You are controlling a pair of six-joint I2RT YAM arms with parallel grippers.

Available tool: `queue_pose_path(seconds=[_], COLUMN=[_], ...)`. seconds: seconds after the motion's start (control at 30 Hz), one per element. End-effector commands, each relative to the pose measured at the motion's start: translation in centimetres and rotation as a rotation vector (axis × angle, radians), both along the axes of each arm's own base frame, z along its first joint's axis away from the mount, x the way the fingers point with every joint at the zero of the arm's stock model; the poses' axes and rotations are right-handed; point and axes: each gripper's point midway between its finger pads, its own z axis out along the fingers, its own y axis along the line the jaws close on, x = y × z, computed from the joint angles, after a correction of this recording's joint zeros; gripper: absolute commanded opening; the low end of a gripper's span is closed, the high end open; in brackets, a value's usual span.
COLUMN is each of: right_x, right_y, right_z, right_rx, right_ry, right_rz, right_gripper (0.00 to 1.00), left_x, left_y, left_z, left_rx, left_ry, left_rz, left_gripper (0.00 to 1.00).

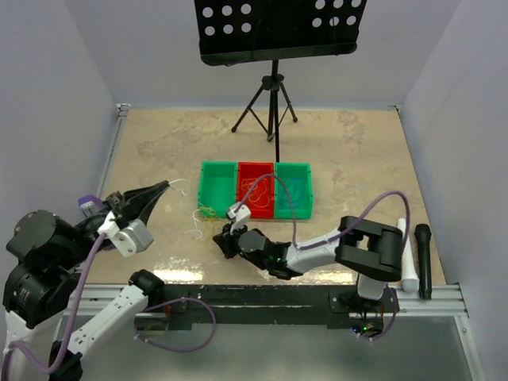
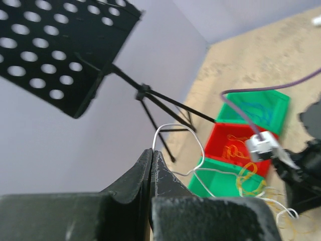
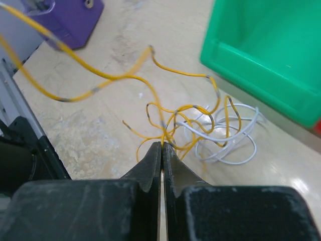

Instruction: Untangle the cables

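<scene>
A beige marbled worktop (image 1: 159,151) sits between pale lilac walls, with a black perforated music stand (image 1: 279,28) on a tripod at the far side; the frame cuts off its top edge. Mid-worktop, a left green plastic bin (image 1: 218,190), a red plastic bin (image 1: 255,208) and a right green plastic bin (image 1: 294,208) stand touching in a row. Orange loops lie in the red one, and faint bluish strands in the right one are hard to make out.

Just in front of the left green bin lies a small tangle. The right claw (image 3: 162,145) is clenched on the thin yellow cable (image 3: 120,76) at the knot, though its fingers hide the exact strand. The thin white cable (image 3: 235,150) coils through the same heap. The left claw (image 2: 152,153), raised left of the bins, is pinched shut on that white cable's free end, which arcs up from its tips. A purple block (image 3: 75,15) is cropped at the right wrist view's corner.
</scene>
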Motion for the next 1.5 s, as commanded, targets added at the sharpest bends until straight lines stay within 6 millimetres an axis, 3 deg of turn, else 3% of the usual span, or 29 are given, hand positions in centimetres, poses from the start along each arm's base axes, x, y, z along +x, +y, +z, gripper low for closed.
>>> queue_pose_path(seconds=[0.0, 0.23, 0.37, 0.53, 0.83, 0.93, 1.1, 1.2, 1.37, 1.47], right_x=[0.8, 1.7, 1.5, 0.7, -0.6, -0.5, -0.5, -0.4, -0.2, 0.0], right_y=[-4.6, -13.5, -17.5, -20.8, -23.5, -23.7, -24.1, -24.0, -23.6, -23.1], right_z=[2.7, 4.3, 4.1, 2.0, -1.0, -0.9, -0.7, -0.1, 1.1, 2.0], right_rx=[0.082, 0.146, 0.193, 0.172, 0.147, 0.14, 0.145, 0.157, 0.172, 0.192], right_ry=[0.075, 0.21, 0.301, 0.378, 0.473, 0.459, 0.46, 0.451, 0.422, 0.412], right_rz=[-0.231, -0.601, -0.746, -0.86, -0.939, -0.941, -0.952, -0.942, -0.907, -0.888], right_gripper=[0.0, 0.0, 0.0, 0.0, 0.0, 0.0, 0.0, 0.0, 0.0, 0.0], left_x=[0.4, 1.1, 1.4, -0.4, -3.3, -2.2, -2.2, -1.2, 1.7, 3.3], left_y=[2.6, 5.4, 9.2, 13.4, 15.6, 13.8, 13.9, 12.0, 5.5, 3.2], left_z=[5.9, 8.6, 11.6, 16.2, 21.4, 21.4, 22.1, 21.2, 15.0, 11.5], left_rx=[-0.198, -0.297, -0.424, -0.576, -0.659, -0.569, -0.592, -0.535, -0.313, -0.289], left_ry=[-0.156, -0.258, -0.385, -0.558, -0.731, -0.707, -0.74, -0.688, -0.475, -0.36], left_rz=[0.145, 0.29, 0.471, 0.626, 0.669, 0.622, 0.627, 0.558, 0.315, 0.244], left_gripper=[0.0, 0.0, 0.0, 0.0, 0.0, 0.0, 0.0, 0.0, 0.0, 0.0])
